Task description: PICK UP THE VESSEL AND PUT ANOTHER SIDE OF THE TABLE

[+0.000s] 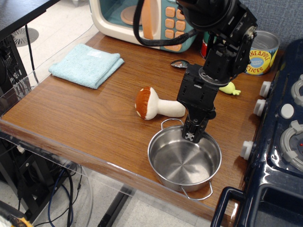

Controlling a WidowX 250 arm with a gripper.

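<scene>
Right under the gripper (191,135), whose narrow fingers pinch its far rim, the shiny steel vessel (184,161) sits level, empty, wire handles out, near the table (80,118) front edge.

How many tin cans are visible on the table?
2: the pineapple can at the back right, and a second can left of it, mostly hidden behind the arm.

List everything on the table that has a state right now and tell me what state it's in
Vessel: upright, empty, at the table's near edge.
Gripper: at the vessel's far rim; grip unclear.
Plush mushroom: lying on its side.
Blue cloth: folded, flat.
Pineapple can: upright.
Toy microwave: door shut.
Stove knobs: setting unreadable.
</scene>
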